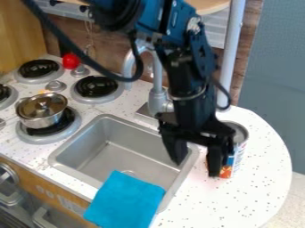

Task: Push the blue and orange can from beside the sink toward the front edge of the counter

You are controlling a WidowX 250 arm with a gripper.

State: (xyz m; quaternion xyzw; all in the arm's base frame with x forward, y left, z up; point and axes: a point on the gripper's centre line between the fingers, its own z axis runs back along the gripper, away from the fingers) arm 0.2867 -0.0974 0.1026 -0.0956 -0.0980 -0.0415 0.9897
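Note:
The black gripper hangs over the right rim of the sink, its two fingers spread apart with nothing seen between them. Its left finger is above the sink and its right finger is over the counter. Just right of that finger stands a can with an orange and white label; the gripper partly hides it, and I cannot tell whether they touch. A blue cloth drapes over the front edge of the grey metal sink. A lidded metal pot sits on a burner at left.
The grey faucet rises behind the sink, close to the arm. Several burners with black coils, such as one burner, lie at left. A red round object is at the back. A pale pole stands behind the counter.

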